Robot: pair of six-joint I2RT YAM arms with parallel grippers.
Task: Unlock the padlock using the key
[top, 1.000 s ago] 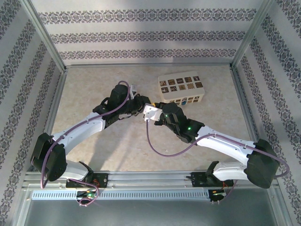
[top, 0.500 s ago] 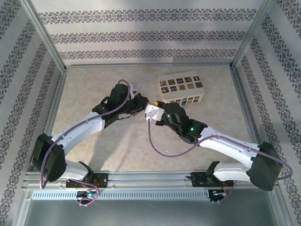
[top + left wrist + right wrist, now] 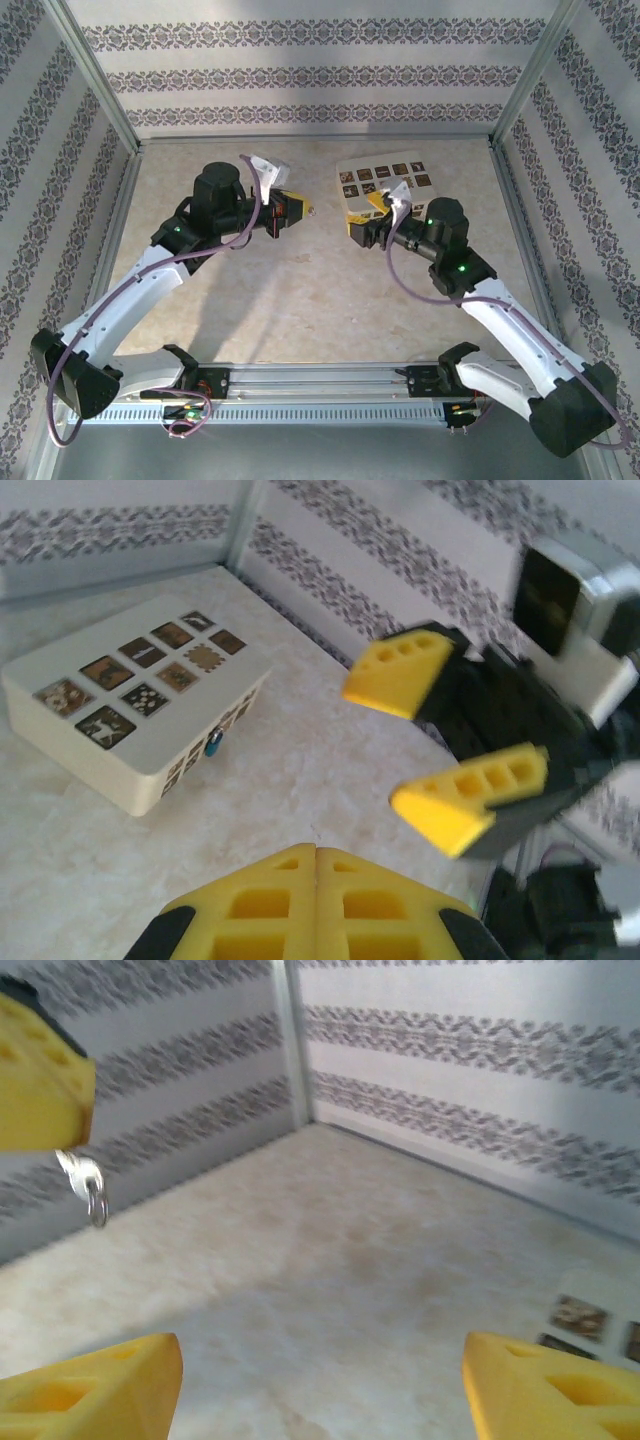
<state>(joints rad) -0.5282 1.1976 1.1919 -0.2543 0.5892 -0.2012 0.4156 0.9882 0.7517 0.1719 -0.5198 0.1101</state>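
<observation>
1. Left pincer [image 3: 298, 211], centre-left of the overhead frame, is pressed shut on a small silvery key [image 3: 88, 1182]. The key's ring dangles below a yellow fingertip [image 3: 40, 1080].
2. Bare desk [image 3: 300, 300], beige and marbled, lies open between the two pincers, which are well apart.
3. Right pincer [image 3: 362, 222], right of centre, gapes wide and holds nothing.
4. Just beside it, upper right, sits a flat cream box [image 3: 385, 185] topped with dark square tiles; patterned walls [image 3: 300, 75] edge the desk.
</observation>
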